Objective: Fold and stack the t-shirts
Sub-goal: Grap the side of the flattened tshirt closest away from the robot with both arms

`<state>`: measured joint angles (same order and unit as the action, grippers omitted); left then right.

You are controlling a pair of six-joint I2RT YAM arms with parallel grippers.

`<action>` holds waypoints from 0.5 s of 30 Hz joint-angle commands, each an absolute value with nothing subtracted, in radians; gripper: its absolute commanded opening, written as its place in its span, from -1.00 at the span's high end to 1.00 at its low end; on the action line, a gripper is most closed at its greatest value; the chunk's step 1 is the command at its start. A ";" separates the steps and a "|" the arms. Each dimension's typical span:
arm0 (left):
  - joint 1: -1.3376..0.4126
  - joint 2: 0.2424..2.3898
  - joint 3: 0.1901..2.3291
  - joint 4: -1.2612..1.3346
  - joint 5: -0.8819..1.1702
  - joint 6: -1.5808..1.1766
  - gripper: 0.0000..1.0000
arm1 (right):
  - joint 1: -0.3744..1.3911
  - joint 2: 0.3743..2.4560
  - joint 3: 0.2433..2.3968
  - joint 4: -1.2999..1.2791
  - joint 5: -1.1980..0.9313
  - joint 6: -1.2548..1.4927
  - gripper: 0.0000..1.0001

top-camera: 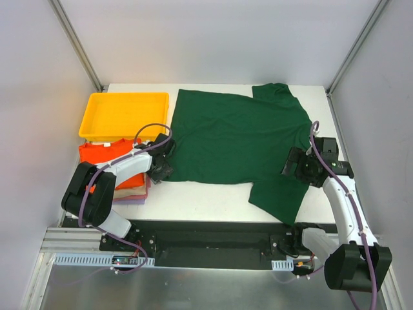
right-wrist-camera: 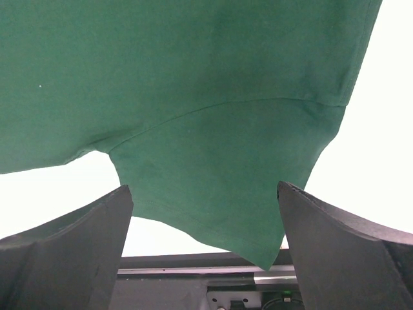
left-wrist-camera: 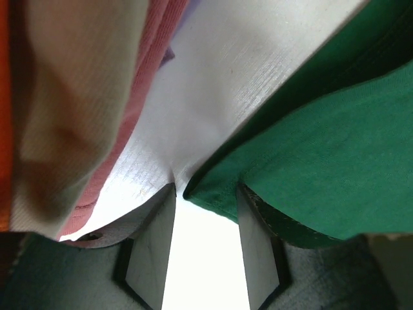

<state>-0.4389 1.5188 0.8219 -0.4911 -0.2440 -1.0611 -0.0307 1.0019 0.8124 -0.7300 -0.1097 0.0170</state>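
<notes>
The dark green t-shirt (top-camera: pixel 239 139) lies spread flat across the white table (top-camera: pixel 213 200). My left gripper (top-camera: pixel 161 166) is open at the shirt's near left corner. In the left wrist view the hem corner (left-wrist-camera: pixel 216 194) lies between the tips of my open left gripper (left-wrist-camera: pixel 206 190), with cloth under the right finger (left-wrist-camera: pixel 258 252). My right gripper (top-camera: pixel 298 165) hovers wide open over the near right sleeve (right-wrist-camera: pixel 219 168), holding nothing; it also shows in the right wrist view (right-wrist-camera: pixel 203 190). Folded orange (top-camera: pixel 100 152), beige (top-camera: pixel 129 189) and pale lilac (top-camera: pixel 132 200) shirts are stacked at the left.
A yellow plastic tray (top-camera: pixel 122 115) stands at the back left, behind the stack. The folded stack (left-wrist-camera: pixel 71 123) lies close to my left gripper's left side. A black rail (top-camera: pixel 213 239) runs along the table's near edge. Grey walls enclose the table.
</notes>
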 commanded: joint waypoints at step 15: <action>-0.443 1.589 0.822 -0.456 -0.250 -1.052 0.25 | -0.028 0.923 0.781 -0.792 -0.058 0.023 -0.92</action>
